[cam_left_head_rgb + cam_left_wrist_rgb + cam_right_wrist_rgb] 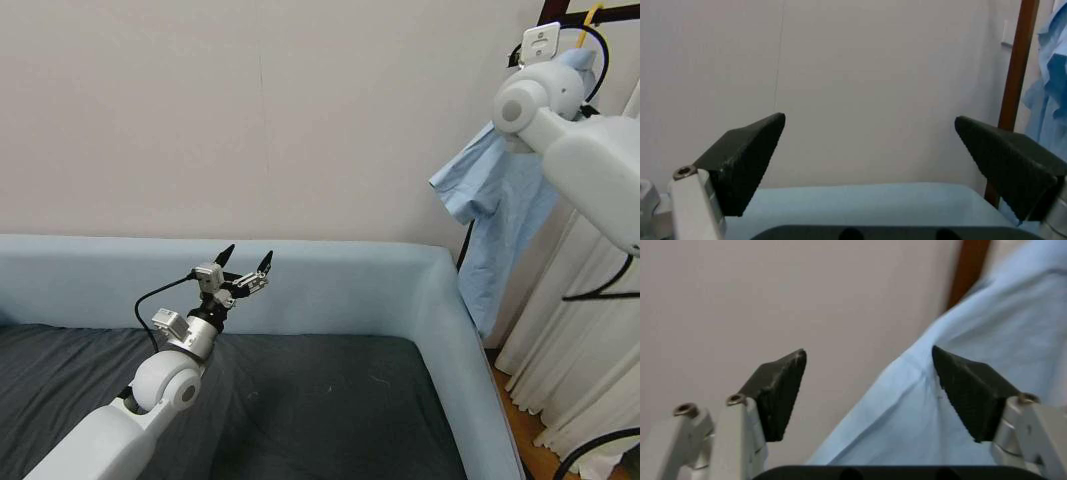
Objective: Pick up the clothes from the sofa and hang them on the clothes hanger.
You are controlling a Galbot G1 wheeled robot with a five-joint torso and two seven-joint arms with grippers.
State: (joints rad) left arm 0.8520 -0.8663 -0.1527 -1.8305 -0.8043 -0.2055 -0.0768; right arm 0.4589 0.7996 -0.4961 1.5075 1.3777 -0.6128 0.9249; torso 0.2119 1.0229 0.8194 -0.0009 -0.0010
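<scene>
Sofa (330,280) beneath spread left gripper (248,252); right gripper (868,352) spread beside shirt (987,315).

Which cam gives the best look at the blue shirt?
Head view: shirt hangs nearly whole, its top behind the right arm. Right wrist view gets a close patch of its cloth; left wrist view a sliver beside the post.

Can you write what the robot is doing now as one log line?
left pincer: open, empty, above sofa | right pincer: open, by blue shirt | blue shirt: hanging near brown pole
</scene>
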